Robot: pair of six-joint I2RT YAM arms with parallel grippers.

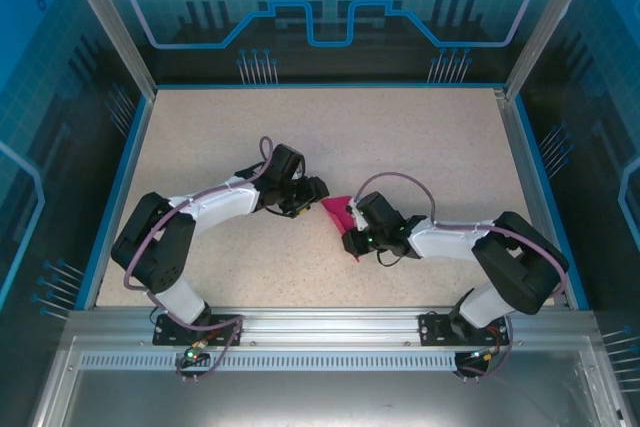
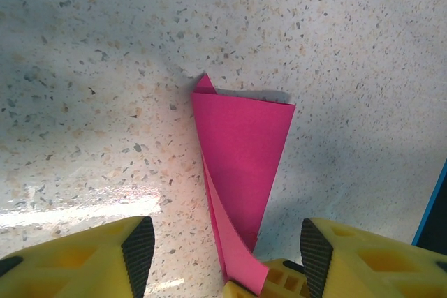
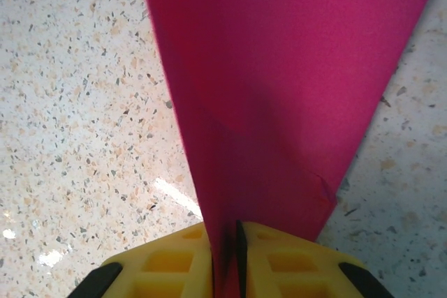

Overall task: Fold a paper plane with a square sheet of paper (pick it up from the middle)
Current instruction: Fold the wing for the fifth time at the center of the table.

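While the right gripper (image 3: pixel 225 252) pinches its 2 yellow fingers (image 3: pixel 167 263) shut on the narrow end of the paper plane (image 3: pixel 279 68), the left gripper (image 2: pixel 227 246) hangs roughly half open and empty, its dark pads (image 2: pixel 138 246) flanking the magenta fold without touching it. Seen from the left wrist, the half-made dart runs lengthwise straight ahead from between those pads, narrow end nearest, wide layered end farthest, 1 flap curling loose along its left edge. From overhead it sits mid-table, just left of the right gripper and just right of the left, its long axis slanting from far left to near right; whether it rests on the speckled table (image 1: pixel 420 147) cannot be told. With the right arm occupied as holder, the left is likely the one to press or regrip, closing across the plane's width rather than along it.
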